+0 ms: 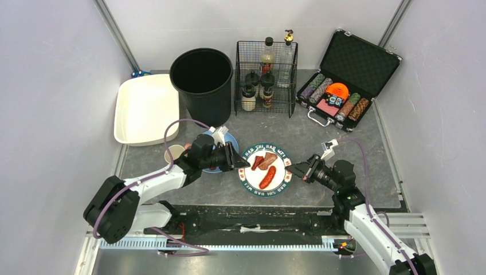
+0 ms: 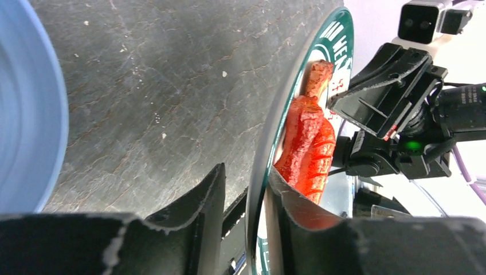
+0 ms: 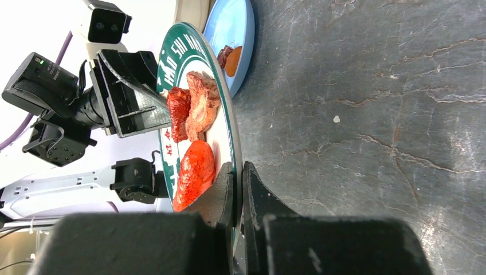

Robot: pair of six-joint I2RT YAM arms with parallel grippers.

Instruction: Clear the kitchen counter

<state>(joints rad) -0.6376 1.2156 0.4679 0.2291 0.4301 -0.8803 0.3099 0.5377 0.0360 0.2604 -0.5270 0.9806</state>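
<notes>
A white plate with a green lettered rim [image 1: 247, 179] is held up above the dark grey stone-look kitchen counter [image 1: 321, 137], near its front edge. It carries a red sausage [image 1: 267, 177] and two brown meat pieces [image 1: 267, 161]. My left gripper [image 1: 243, 162] straddles the plate's left rim. In the left wrist view [image 2: 246, 200] one finger touches the rim [image 2: 338, 28] and the other stands a little off it. My right gripper [image 1: 290, 169] is shut on the right rim, as the right wrist view [image 3: 238, 183] shows. The plate is lifted.
A light blue plate [image 1: 230, 138] with brown food and a small cup [image 1: 173, 153] lie under the left arm. At the back stand a white tray [image 1: 143, 109], a black bucket [image 1: 202, 77], a wire basket of bottles [image 1: 266, 77] and an open poker chip case [image 1: 344, 86].
</notes>
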